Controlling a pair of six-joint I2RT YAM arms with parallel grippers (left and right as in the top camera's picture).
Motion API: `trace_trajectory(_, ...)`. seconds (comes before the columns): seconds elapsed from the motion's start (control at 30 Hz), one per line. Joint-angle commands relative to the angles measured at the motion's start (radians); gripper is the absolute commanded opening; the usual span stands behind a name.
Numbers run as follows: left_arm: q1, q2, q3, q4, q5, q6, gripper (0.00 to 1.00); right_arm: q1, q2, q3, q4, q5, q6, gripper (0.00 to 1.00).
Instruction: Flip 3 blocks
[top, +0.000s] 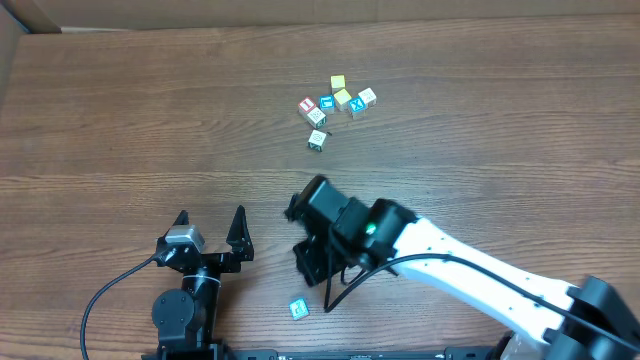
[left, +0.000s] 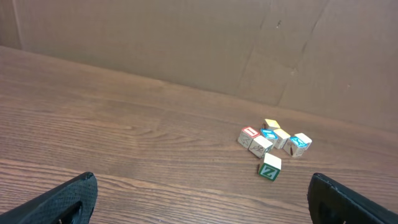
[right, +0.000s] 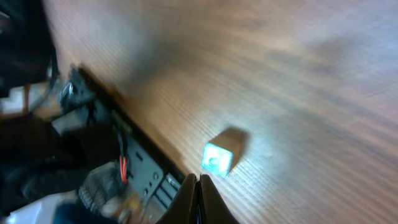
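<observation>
Right up against the wrist lens, the right gripper (right: 198, 182) has its two fingers pressed together with nothing between them, the tips hanging over the table (right: 311, 81). Just beside those tips, apart from them, a lone block (right: 219, 155) rests on the wood near the table's front edge. It shows a teal face and a tan side, but the view is blurred and the mark on it probably cannot be read. From overhead the same lone block (top: 298, 309) lies by itself, well apart from the others. The left gripper (top: 211, 218) sits low at the front left with its fingers (left: 68, 199) spread wide and empty, nothing near them. Far across the table, the rest of the cubes huddle in a loose cluster. A red-marked block (left: 249, 133) lies at its left, touching or nearly touching a blue-marked block (left: 269, 134). A green-marked block (left: 270, 168) stands slightly off on the near side. Yellow-topped cubes (left: 272, 124) and a blue-faced cube (left: 300, 144) with a white X crowd the right of the group. A cardboard wall (left: 155, 37) rises behind them.
</observation>
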Motion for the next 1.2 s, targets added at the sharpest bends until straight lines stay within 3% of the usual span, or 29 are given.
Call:
trace_trajectory(0.0, -0.006, -0.009, -0.004, -0.003, -0.003, 0.019, 1.00, 0.034, 0.050, -0.045, 0.053, -0.130, -0.015, 0.04)
trace_trajectory(0.37, -0.006, -0.009, -0.004, -0.003, -0.003, 0.019, 1.00, 0.077, 0.218, -0.050, 0.095, -0.142, 0.061, 0.04)
trace_trajectory(1.17, -0.006, -0.009, -0.004, -0.003, -0.003, 0.019, 1.00, 0.063, 0.254, -0.061, 0.095, -0.068, 0.197, 0.04)
